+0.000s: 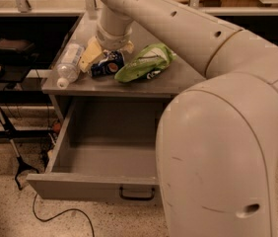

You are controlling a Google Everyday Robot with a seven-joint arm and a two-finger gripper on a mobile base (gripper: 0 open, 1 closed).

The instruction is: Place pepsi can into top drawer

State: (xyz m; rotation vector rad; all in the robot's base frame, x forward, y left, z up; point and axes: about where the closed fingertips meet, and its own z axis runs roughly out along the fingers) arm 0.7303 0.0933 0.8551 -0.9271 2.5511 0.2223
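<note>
The pepsi can lies on its side on the grey counter top, between the water bottle and the green chip bag. My gripper reaches down onto it from above. It is open, with one yellowish finger at the can's left end and the other finger above its right end. The can rests on the counter. The top drawer below the counter is pulled out, with a dark handle on its front. Its inside shows nothing in it.
A clear plastic water bottle lies at the counter's left edge. A green chip bag lies right of the can. My large arm hides the drawer's right side. Dark stands and cables are on the floor at left.
</note>
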